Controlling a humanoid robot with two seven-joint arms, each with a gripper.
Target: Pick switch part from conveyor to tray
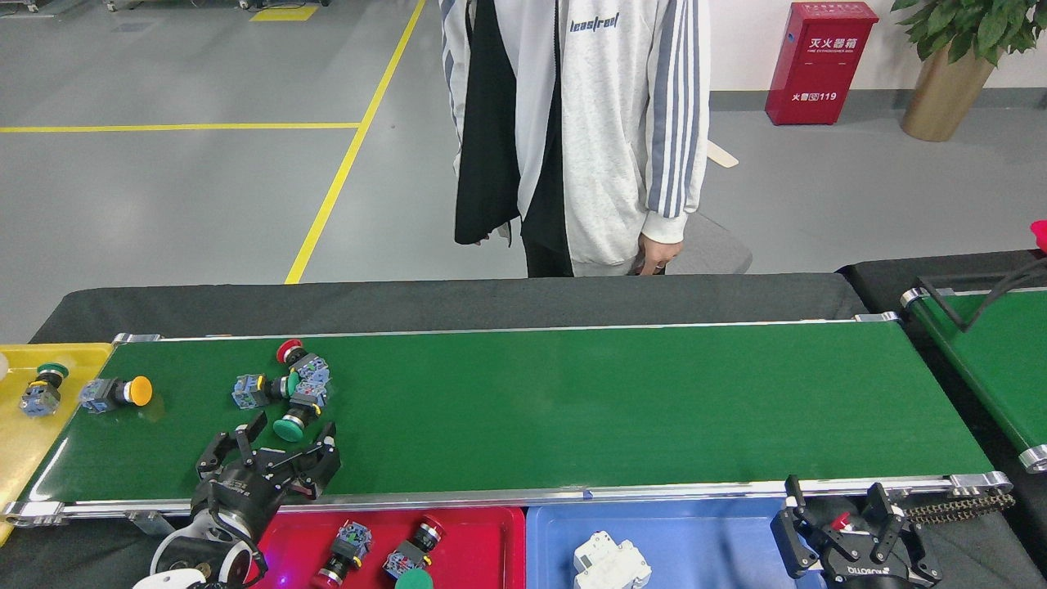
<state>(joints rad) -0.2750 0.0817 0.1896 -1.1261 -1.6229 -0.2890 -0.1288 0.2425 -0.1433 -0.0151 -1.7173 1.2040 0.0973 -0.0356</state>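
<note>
The conveyor [572,409] runs across the head view, a wide dark green belt with silver rails. A cluster of three switch parts [286,389] lies at its left: one red-capped, one green-capped, one with its blue body showing. A yellow-capped switch part [121,393] lies at the belt's left end. My left gripper [293,435] is open over the belt's near edge, its fingertips either side of the green cap [288,429]. My right gripper [836,497] stands open at the bottom right, below the belt, with a small red piece [836,521] low between its fingers.
The red tray [491,532] at the front holds several switch parts. A blue tray [703,536] beside it holds a white part [609,564]. The yellow tray [61,356] at the left holds a green-capped switch [41,388]. A person [572,139] stands behind the table. A second belt [994,360] is at the right.
</note>
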